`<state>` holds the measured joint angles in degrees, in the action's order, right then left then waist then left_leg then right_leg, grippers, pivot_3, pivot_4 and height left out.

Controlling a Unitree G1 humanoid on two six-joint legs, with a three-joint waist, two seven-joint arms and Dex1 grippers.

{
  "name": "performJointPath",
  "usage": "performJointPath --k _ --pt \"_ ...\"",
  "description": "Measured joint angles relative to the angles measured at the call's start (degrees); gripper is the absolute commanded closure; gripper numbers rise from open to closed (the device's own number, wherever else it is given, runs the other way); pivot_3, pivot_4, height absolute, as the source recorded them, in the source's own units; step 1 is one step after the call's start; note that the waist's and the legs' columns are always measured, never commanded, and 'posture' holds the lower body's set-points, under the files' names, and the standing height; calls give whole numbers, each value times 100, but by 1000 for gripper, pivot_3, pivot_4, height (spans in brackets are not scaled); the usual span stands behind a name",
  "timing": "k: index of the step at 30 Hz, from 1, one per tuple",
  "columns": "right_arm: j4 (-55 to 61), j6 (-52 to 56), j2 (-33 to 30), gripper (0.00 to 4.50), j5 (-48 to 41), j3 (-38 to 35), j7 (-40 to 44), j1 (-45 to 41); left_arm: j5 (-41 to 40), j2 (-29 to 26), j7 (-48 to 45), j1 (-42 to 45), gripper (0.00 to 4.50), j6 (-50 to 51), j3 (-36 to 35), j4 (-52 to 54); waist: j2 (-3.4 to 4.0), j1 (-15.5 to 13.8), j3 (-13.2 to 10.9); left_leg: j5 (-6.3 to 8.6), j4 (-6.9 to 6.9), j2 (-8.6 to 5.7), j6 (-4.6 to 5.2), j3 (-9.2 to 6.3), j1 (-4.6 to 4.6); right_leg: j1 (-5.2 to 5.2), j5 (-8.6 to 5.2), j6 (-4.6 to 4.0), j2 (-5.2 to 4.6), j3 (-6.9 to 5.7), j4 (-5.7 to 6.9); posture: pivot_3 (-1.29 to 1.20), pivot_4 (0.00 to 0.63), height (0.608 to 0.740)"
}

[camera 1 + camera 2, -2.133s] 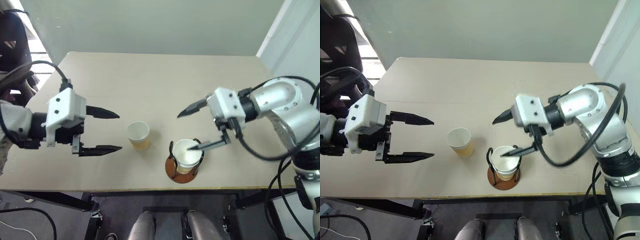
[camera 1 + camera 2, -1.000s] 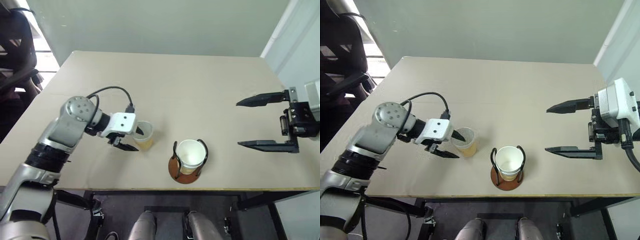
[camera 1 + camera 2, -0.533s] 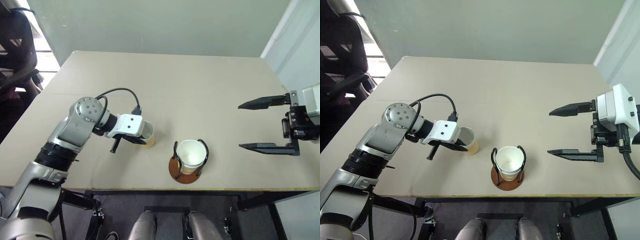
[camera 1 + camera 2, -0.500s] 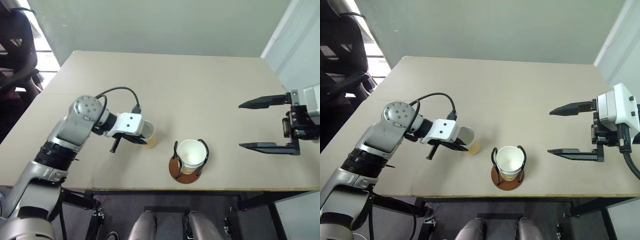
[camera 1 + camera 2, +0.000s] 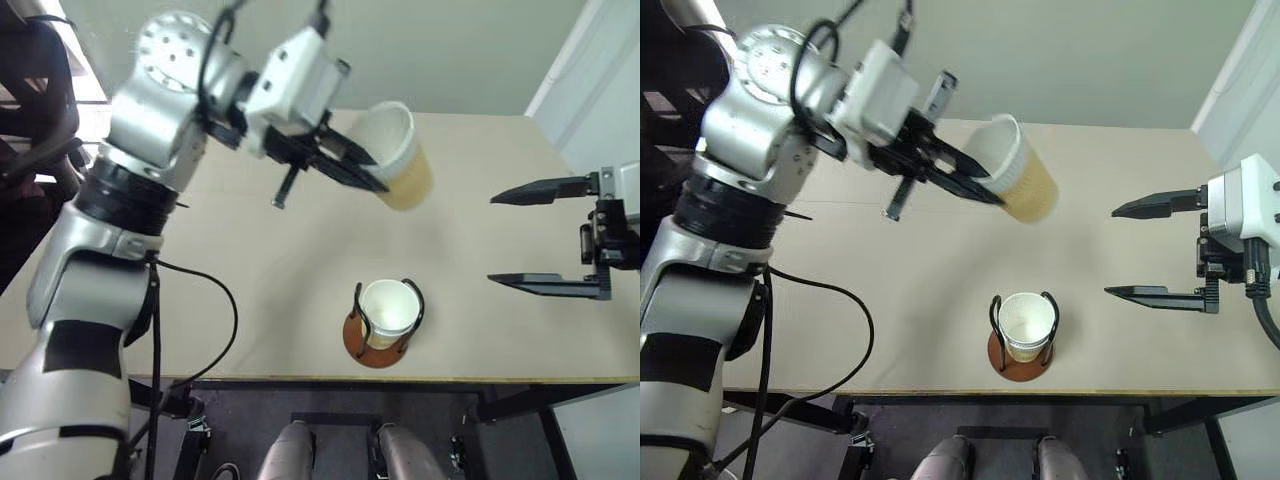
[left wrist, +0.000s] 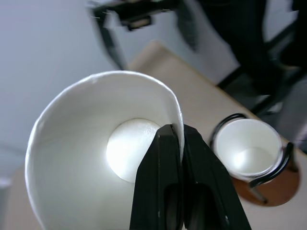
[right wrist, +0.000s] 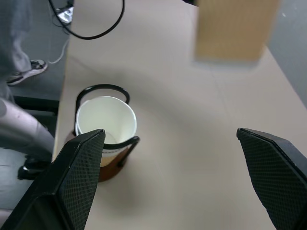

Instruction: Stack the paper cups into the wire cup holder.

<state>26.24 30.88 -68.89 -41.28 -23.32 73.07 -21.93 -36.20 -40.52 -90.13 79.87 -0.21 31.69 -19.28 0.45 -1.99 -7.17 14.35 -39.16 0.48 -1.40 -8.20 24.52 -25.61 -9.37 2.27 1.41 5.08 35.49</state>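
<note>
- Left eye view: the left gripper [image 5: 350,165] pinches the rim of a pale yellow-tan tapered paper cup [image 5: 398,157], held aloft and tilted a little, mouth toward the arm.
- Below and nearer the table's front edge stands the black wire cup holder on a reddish-brown disc [image 5: 383,318], a white-lined cup [image 5: 387,308] already nested upright inside.
- The right gripper [image 5: 545,236] hangs spread and empty, well to the holder's right; the left is the loaded one.
- Left wrist view shows one finger [image 6: 158,182] inside the wall, one outside; right wrist view shows the holder's loops from above at an angle.
</note>
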Motion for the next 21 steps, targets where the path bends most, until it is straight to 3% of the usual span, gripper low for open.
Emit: performJointPath --k 7,13,21 --pt "315 193 -50 0 -15 -437 -148 345 -548 90 -2 287 4462 -484 1337 -33 0 -30 0 12 -12 1 21 4 41 -9 19 32 -6 -4 -52 0 150 740" --pt "594 394 -76 0 -23 -825 -240 622 -1119 -299 -4 673 4462 -907 2333 350 1 -39 -1 27 -18 -24 47 18 44 -8 14 52 -36 -1 -53 0 150 740" --pt "1032 726 -85 0 -197 -1519 -133 1162 -1339 -352 -6 900 4462 -1395 3267 430 3 -58 -2 52 -82 -54 84 19 65 1 1 72 -63 2 -47 0 150 740"
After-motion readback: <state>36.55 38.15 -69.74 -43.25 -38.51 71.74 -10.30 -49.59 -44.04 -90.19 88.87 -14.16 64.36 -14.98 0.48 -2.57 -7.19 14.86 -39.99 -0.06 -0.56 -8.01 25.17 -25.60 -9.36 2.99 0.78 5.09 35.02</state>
